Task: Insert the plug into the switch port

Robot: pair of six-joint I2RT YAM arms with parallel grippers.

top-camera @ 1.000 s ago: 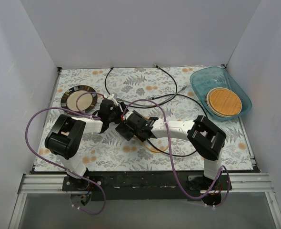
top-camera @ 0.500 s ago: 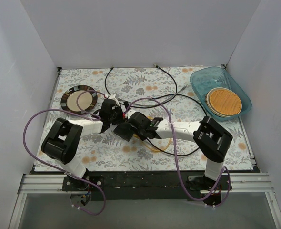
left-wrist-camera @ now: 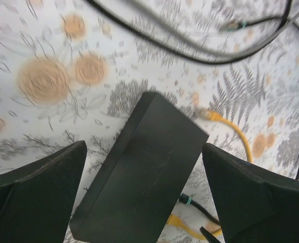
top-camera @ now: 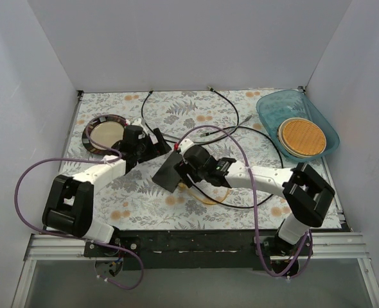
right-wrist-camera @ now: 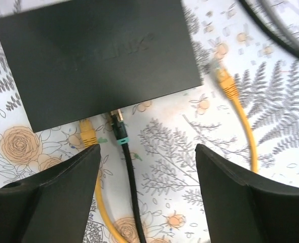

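Both hands are open wide and hold nothing. The right hand [right-wrist-camera: 147, 152] hangs just over the plug, and the left hand [left-wrist-camera: 144, 147] hangs above the switch [right-wrist-camera: 99, 55] with a finger out to each side.

The switch lies flat near the middle of the worktop [right-wrist-camera: 180, 126], turned a bit slantwise. It is a flat black box, dull and smooth, with faint letters on top and a few thin scratches. The plug [right-wrist-camera: 118, 121] is small, with a blue-green ring behind it, on a round black cable [right-wrist-camera: 133, 197]. Its tip goes in at the box's long edge, so I think it is in its hole and the pushing step is done. The holes face sideways, so I cannot see if it went all the way in.

Next, I think the hands only need to lift up and away without hooking the cable and tugging the plug back out.

A yellow plug [right-wrist-camera: 87, 134] on a bendy yellow cable sits just beside the black one at the same edge. Whether it is in a hole I cannot tell. Another yellow plug [right-wrist-camera: 224, 81] lies loose near the box's corner.

The worktop has a print of grey ferns and orange roses. Farther off are a round dark-rimmed plate [top-camera: 106, 133] and a see-through blue tub [top-camera: 266, 119] with a round woven mat [top-camera: 301, 136] inside.
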